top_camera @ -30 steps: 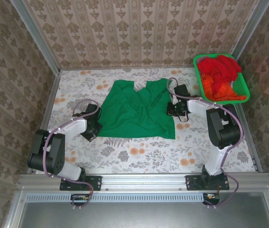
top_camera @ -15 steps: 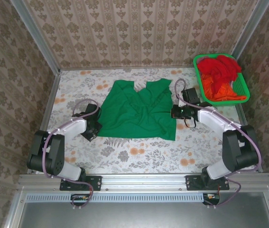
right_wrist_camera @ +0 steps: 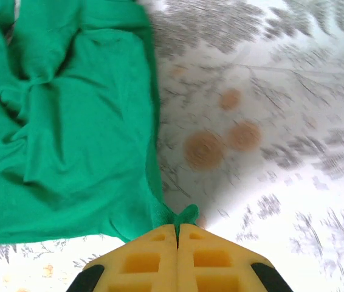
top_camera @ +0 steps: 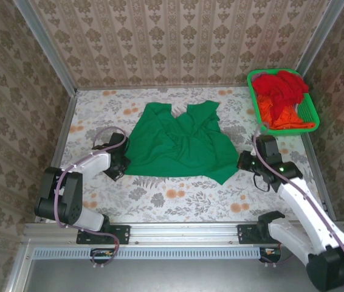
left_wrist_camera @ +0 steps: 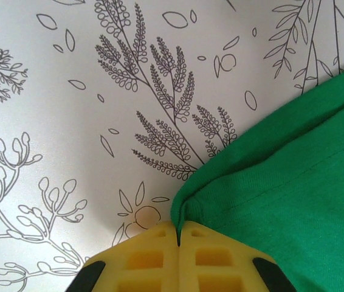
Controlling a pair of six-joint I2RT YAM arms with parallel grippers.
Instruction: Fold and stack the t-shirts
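Note:
A dark green t-shirt (top_camera: 178, 145) lies spread and wrinkled in the middle of the table, collar toward the back. My left gripper (top_camera: 122, 164) is shut on its near left corner; in the left wrist view that corner (left_wrist_camera: 187, 210) runs into the seam between the yellow fingers (left_wrist_camera: 141, 258). My right gripper (top_camera: 242, 162) is shut on the shirt's near right corner, with a green tuft (right_wrist_camera: 184, 216) pinched at its fingertips (right_wrist_camera: 208, 258). Red and orange t-shirts (top_camera: 281, 97) are heaped in the basket at the back right.
The bright green mesh basket (top_camera: 310, 115) stands at the table's back right corner. Patterned walls close the table at the back and both sides. The flowered tablecloth (top_camera: 178, 201) shows bare in front of the shirt.
My right arm has swung to the right, dragging the shirt's right edge outward and toward the near side. The left gripper has stayed put on its corner.

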